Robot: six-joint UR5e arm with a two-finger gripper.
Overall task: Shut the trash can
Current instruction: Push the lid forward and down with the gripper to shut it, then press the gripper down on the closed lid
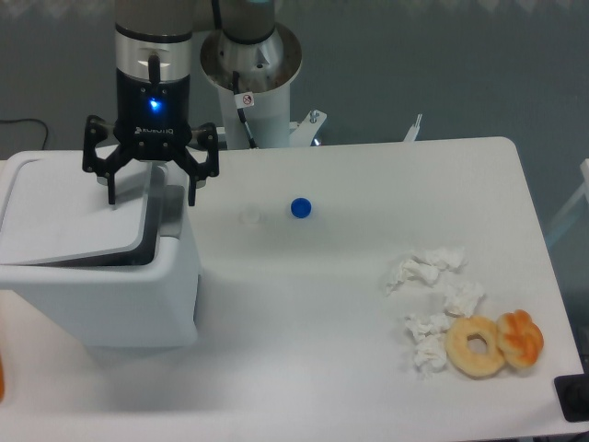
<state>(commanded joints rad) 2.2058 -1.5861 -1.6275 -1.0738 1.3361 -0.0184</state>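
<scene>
The trash can (110, 295) is a big white bin at the left edge of the table. Its flat white lid (69, 212) lies tilted down over the opening, with a thin dark gap still showing along its right and front edges. My gripper (152, 195) hangs over the bin's back right corner, above the lid's right edge. It is open, fingers spread wide, and nothing is between them.
A blue bottle cap (300, 208) and a small clear cap (249, 216) lie right of the bin. Crumpled white tissues (433, 295), a donut (476, 346) and an orange pastry (521, 338) sit at the front right. The arm's base (250, 74) stands behind the table.
</scene>
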